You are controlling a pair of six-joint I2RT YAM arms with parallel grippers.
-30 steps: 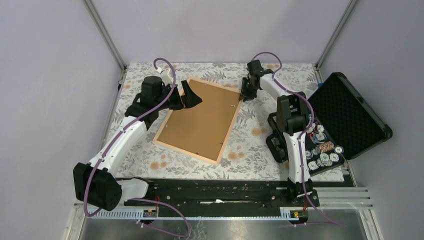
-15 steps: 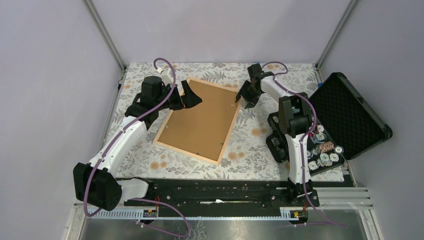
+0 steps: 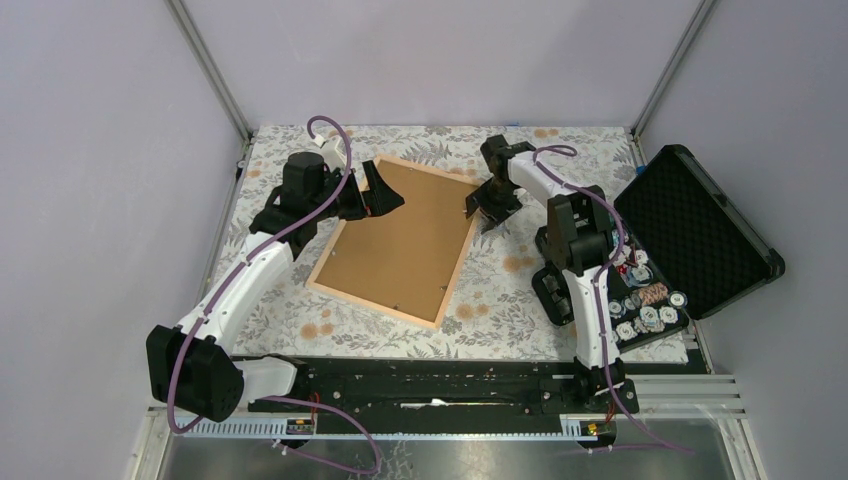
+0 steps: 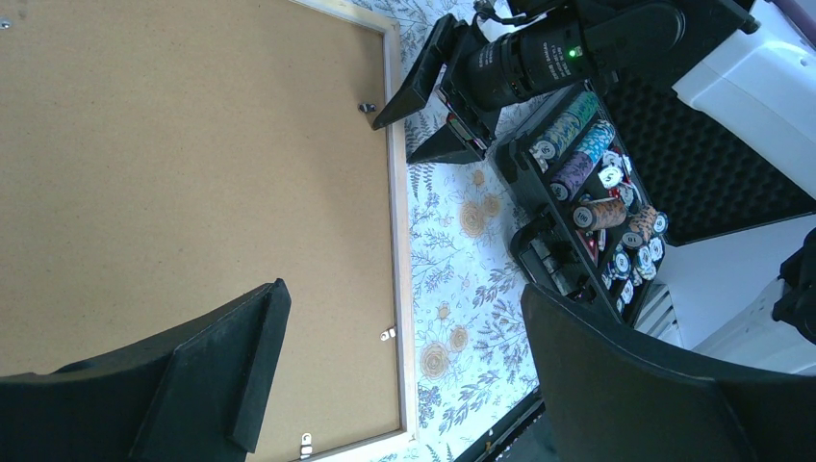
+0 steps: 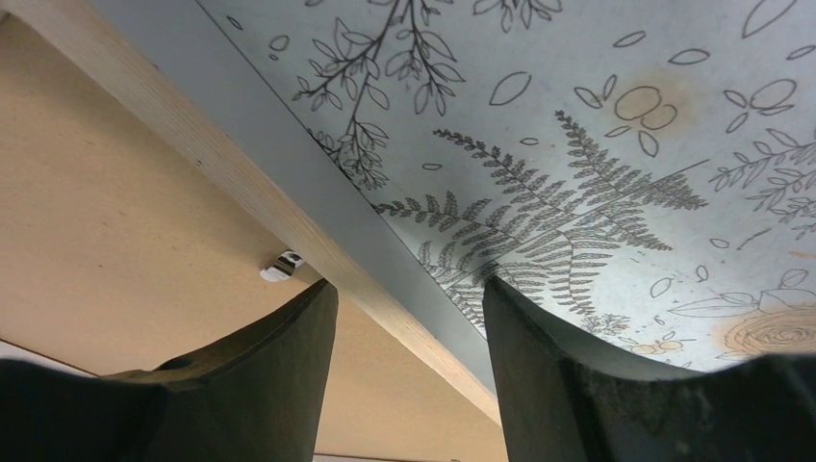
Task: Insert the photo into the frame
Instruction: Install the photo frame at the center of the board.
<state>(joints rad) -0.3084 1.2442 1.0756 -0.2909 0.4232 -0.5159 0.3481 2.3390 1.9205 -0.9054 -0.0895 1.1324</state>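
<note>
L claw (image 3: 380, 190) wide open over far-left corner of frame (image 3: 370, 305), holding nothing; R claw (image 3: 487, 205) open, less wide, at far-right rail. Frame lies face down on floral cloth (image 3: 500, 290); photo (image 3: 405, 240) sits inside it, brown back up. Top view too small to show R claw's fit; R wrist view shows rail passing between fingers (image 5: 289, 375), metal tab (image 5: 279, 267) just beside; contact can't be told.
</note>
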